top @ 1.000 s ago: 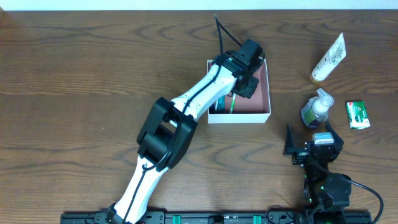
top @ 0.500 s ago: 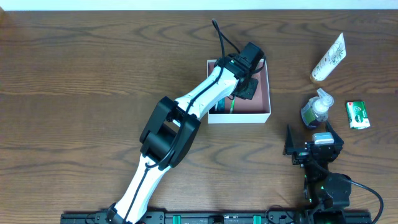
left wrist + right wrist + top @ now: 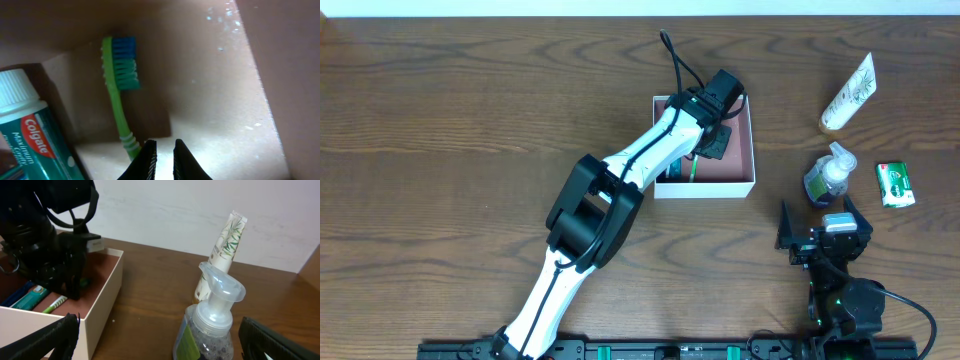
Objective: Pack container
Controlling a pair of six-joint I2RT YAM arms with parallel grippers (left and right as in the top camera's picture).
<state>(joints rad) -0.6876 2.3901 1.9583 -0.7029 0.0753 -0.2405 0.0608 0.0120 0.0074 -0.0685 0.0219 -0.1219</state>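
Note:
The container (image 3: 745, 185) is a white-walled box with a pink-brown floor (image 3: 215, 100), at the table's centre right; its wall shows in the right wrist view (image 3: 107, 280). Inside lie a green toothbrush (image 3: 117, 100) with blue bristles and a Colgate toothpaste tube (image 3: 30, 130). My left gripper (image 3: 717, 140) hangs inside the box just above the floor; its jaws (image 3: 164, 150) are nearly together with nothing between them, and the toothbrush handle lies just left of them. My right gripper (image 3: 818, 222) is open and empty near the table's front, with its jaws (image 3: 157, 330) spread wide.
A clear pump soap bottle (image 3: 828, 178) stands right of the box, close in front of my right gripper (image 3: 212, 325). A cream lotion tube (image 3: 848, 92) lies behind it. A green soap bar (image 3: 895, 184) lies at the far right.
My left arm has moved slightly lower inside the box. The right arm and the objects on the table have not moved.

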